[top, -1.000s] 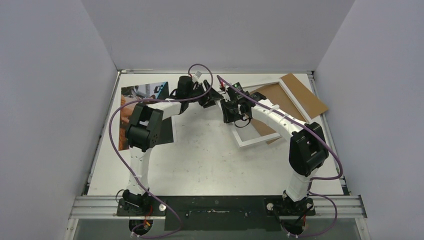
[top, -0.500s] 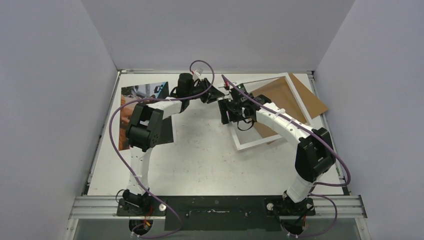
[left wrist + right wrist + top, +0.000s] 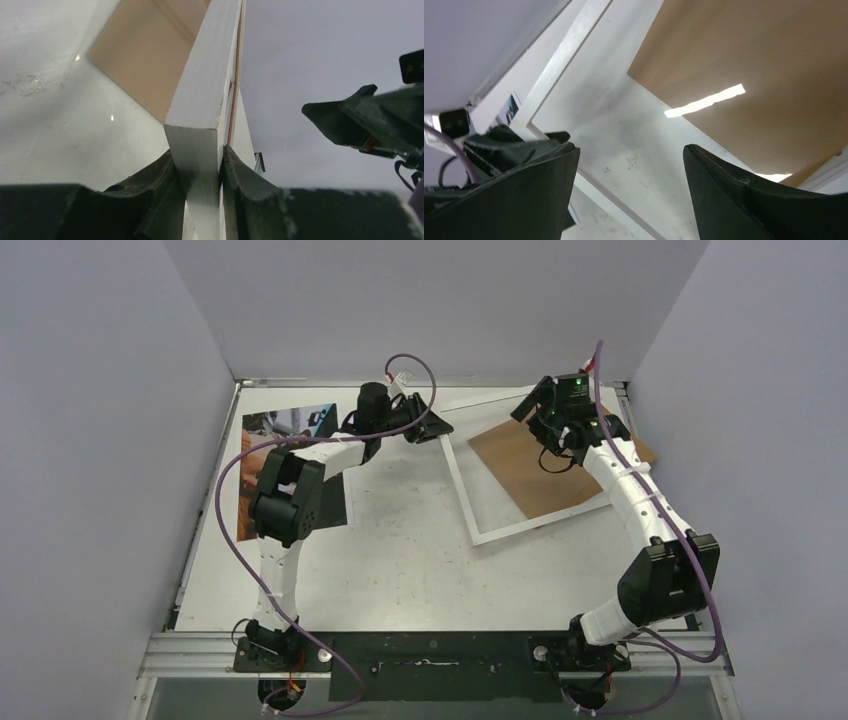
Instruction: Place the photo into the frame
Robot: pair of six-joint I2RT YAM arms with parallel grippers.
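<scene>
We pinched the frame by its corner with our left gripper. Our right gripper stood open, empty. Next, we guessed, fetch the photo.

Photo left; frame and board right.

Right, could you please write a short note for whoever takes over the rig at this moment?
The left end effector is shut on a corner of the frame.
The right end effector is open and empty, above the brown board.
The photo lies face up at the left of the table.
Done: frame gripped.
Left: the photo is not yet in the frame.
</scene>
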